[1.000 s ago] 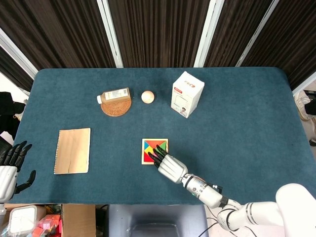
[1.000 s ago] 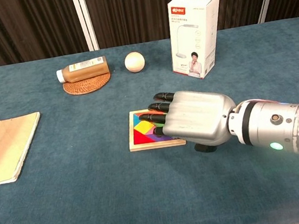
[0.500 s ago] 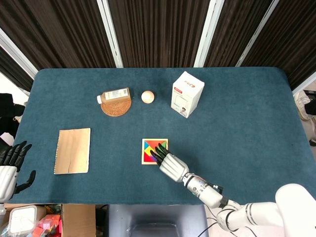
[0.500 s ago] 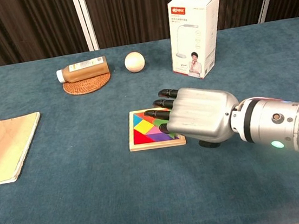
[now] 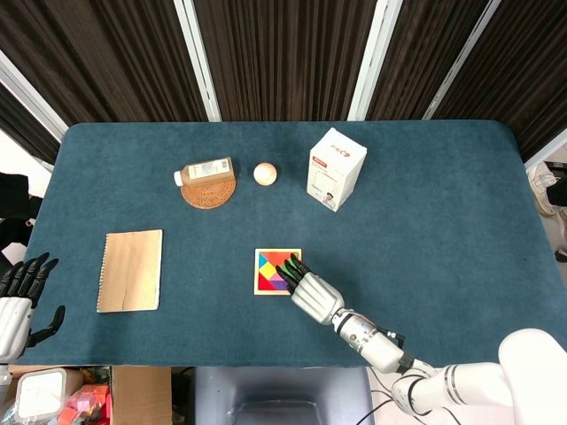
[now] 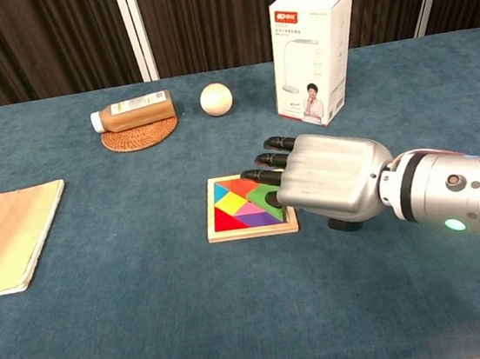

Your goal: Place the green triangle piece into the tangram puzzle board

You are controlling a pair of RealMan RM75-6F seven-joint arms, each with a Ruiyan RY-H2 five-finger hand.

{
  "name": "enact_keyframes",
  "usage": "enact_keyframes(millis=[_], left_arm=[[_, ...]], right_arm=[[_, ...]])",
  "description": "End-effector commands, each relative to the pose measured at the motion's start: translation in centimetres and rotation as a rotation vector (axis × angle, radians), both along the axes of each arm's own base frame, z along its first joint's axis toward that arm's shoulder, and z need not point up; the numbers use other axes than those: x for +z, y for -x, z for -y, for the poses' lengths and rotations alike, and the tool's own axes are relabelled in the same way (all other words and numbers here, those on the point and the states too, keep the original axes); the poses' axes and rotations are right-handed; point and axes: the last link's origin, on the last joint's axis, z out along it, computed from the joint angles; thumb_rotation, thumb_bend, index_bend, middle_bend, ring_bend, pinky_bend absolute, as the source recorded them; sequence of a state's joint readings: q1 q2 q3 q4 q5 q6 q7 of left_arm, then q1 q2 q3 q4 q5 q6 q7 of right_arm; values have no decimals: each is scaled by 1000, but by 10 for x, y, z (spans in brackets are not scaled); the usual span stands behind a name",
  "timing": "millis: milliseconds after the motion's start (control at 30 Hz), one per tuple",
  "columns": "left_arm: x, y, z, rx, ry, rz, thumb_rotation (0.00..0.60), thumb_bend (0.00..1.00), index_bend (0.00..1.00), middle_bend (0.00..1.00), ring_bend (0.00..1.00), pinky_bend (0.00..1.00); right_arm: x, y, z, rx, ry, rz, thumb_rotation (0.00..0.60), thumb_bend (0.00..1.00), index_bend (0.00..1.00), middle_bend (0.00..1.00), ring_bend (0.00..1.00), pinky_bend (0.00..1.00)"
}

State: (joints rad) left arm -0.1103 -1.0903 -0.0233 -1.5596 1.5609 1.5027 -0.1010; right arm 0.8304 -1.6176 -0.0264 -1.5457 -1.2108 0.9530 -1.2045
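The table is covered w/ matt teal cloth, finely napped. The tangram puzzle board is framed in pale bare wood; its pieces, incl. the green triangle piece, are finished in flat, opaque paint. The right hand is shelled in satin silver, metal or plastic not determinable; its fingers are matt black. The coaster is woven fibre, rough. The bottle is smooth plastic w/ paper label. The box is glossy printed card. The ball is smooth, pale, wood-like. The notebook is matt kraft paper.
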Motion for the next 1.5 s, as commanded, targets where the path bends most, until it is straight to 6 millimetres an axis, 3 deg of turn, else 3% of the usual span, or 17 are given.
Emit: enact_keyframes(millis=[33,433,900,1133,1300,1500], left_arm=[[0,0,0,-1,0,1,600,464,0,0,0,37],[1,0,1,-3,-3,3,600,462,0,0,0,37],[1,0,1,-7,-5,2,600,462,0,0,0,37],[0,0,1,-6,-1,0,600,462,0,0,0,37],[-1,-1,0,-8,0,-3,600,463,0,0,0,37],[-3,-1,0,-12,2,-5,600,464,0,0,0,39]], right_arm=[[0,-1,-1,3,-3,4,600,424,409,6,0,0],[-10,-2,-4,0,-24,1,600,424,372,6,0,0],[-5,3,-3,-12,-11,-7,600,424,366,6,0,0],[6,2,5,-25,40,54,600,424,247,1,0,0],[-1,3,21,-93,36,59,600,424,79,0,0,0],[-16,1,36,-157,29,51,600,424,63,0,0,0]])
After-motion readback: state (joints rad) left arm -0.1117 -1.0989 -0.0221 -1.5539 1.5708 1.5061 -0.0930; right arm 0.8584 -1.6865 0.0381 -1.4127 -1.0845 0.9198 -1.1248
